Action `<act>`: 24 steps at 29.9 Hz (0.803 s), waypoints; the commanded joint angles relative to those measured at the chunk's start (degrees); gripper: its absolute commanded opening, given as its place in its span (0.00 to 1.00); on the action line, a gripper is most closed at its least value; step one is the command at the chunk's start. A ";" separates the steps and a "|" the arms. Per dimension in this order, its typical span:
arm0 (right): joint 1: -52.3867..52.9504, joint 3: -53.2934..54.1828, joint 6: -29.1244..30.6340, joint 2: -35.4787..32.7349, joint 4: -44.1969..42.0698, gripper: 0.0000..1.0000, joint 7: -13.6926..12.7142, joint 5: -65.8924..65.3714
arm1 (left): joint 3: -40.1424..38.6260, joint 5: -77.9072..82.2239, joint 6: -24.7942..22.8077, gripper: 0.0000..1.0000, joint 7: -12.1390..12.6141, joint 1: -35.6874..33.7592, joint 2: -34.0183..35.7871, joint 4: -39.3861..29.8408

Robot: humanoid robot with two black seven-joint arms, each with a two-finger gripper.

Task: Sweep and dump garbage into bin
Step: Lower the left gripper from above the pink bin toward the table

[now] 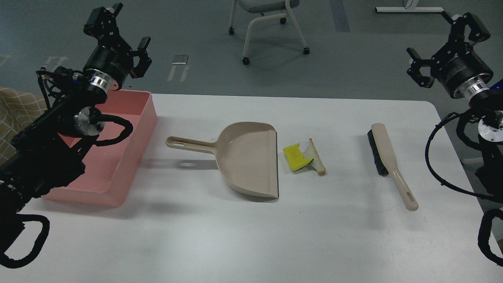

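The garbage lies mid-table: a yellow sponge (294, 156) with a green layer, and touching its right side a bread slice (317, 158) with brown crust. Just left of them lies a beige dustpan (247, 157), its mouth facing the garbage and its handle pointing left. To the right a beige hand brush (388, 161) with black bristles lies flat. The pink bin (131, 129) stands at the table's left. My left gripper (121, 34) hangs open above the bin's far edge, holding nothing. Raised and open off the far right corner, my right gripper (443, 44) is also empty.
The white table (251, 236) ends at a rounded far right corner. A wheeled chair (271, 23) stands on the floor behind it. A checked cloth (15, 108) shows at the left edge. My left arm covers part of the bin.
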 commanded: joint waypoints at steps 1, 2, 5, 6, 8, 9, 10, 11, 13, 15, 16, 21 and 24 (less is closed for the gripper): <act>0.12 -0.01 0.00 -0.15 0.08 1.00 0.00 0.19 | 0.12 0.19 0.09 0.98 -0.44 0.12 -0.04 0.00; 0.30 -0.01 0.00 -0.24 0.17 1.00 0.00 0.28 | 0.12 0.19 0.17 0.98 -0.53 0.12 -0.04 0.00; 0.47 0.07 0.00 -0.24 0.26 1.00 0.00 0.28 | 0.12 0.19 0.35 0.98 -0.09 0.12 -0.04 0.00; 0.56 0.07 0.00 -0.24 0.35 1.00 0.00 0.28 | 0.12 0.19 0.35 0.98 0.00 0.21 0.22 0.00; 1.26 -0.01 0.00 -0.24 0.35 1.00 0.00 0.28 | 0.64 0.19 0.35 0.98 -0.53 -0.05 0.57 0.08; 1.53 -0.01 0.00 -0.24 0.44 1.00 0.00 0.36 | 0.91 0.11 0.35 0.98 -0.71 -0.05 0.84 0.26; 1.53 -0.01 0.00 -0.24 0.52 1.00 0.00 0.37 | 0.91 0.10 0.26 0.98 -0.71 0.03 0.84 0.43; 1.62 -0.01 0.00 -0.24 0.44 1.00 0.00 0.37 | 0.91 0.19 -0.26 0.98 -0.53 0.03 0.93 0.52; 1.70 0.07 0.00 -0.33 0.52 1.00 -0.09 0.45 | 0.91 0.37 -1.75 0.98 -0.44 0.21 0.84 0.44; 1.62 0.07 0.00 -0.33 0.61 1.00 -0.09 0.54 | 0.91 0.81 -3.42 0.98 -0.44 0.03 0.84 0.52; 1.62 0.07 0.00 -0.24 0.61 1.00 -0.09 0.54 | 0.91 0.81 -3.43 0.98 -0.44 -0.05 0.75 0.52; 1.53 0.78 0.00 0.37 0.61 1.00 0.00 0.72 | 0.73 0.72 -2.03 0.98 -0.53 -1.37 0.58 0.61; 1.62 3.31 0.00 1.33 0.26 1.00 0.00 0.81 | 0.47 0.81 -0.79 0.98 -0.18 -1.55 -0.04 0.53</act>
